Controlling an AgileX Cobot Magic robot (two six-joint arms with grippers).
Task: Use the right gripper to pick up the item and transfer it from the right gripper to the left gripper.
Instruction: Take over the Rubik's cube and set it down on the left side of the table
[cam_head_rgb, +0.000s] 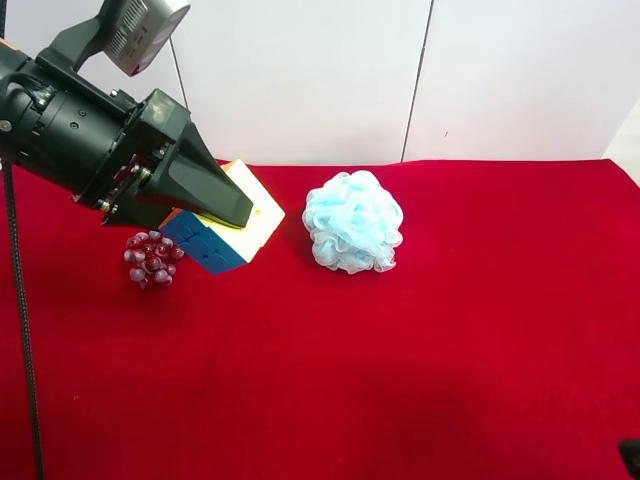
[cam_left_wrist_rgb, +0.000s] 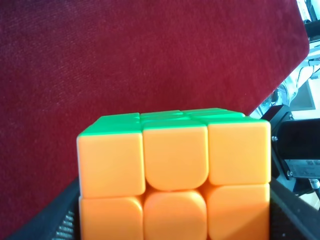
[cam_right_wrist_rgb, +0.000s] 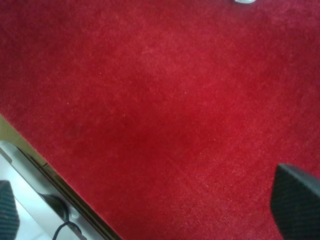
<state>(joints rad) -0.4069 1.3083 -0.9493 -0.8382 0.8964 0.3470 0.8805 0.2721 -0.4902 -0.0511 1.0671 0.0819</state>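
Observation:
A Rubik's cube (cam_head_rgb: 238, 238) with blue, yellow and orange faces hangs high above the red cloth, held by the arm at the exterior high view's left. The left wrist view shows it as the left arm: my left gripper (cam_left_wrist_rgb: 175, 227) is shut on the cube (cam_left_wrist_rgb: 175, 175), whose orange and green faces fill that view between the dark fingers (cam_left_wrist_rgb: 55, 227). In the exterior view the left gripper (cam_head_rgb: 222, 208) covers the cube's upper left. My right gripper (cam_right_wrist_rgb: 152, 205) is open and empty over bare red cloth, its fingertips (cam_right_wrist_rgb: 297, 200) far apart.
A pale blue bath loofah (cam_head_rgb: 352, 222) lies right of the cube. A bunch of purple grapes (cam_head_rgb: 152, 258) lies to the cube's left, under the left arm. The red cloth (cam_head_rgb: 400, 380) covers the table; its edge (cam_right_wrist_rgb: 45, 160) shows in the right wrist view.

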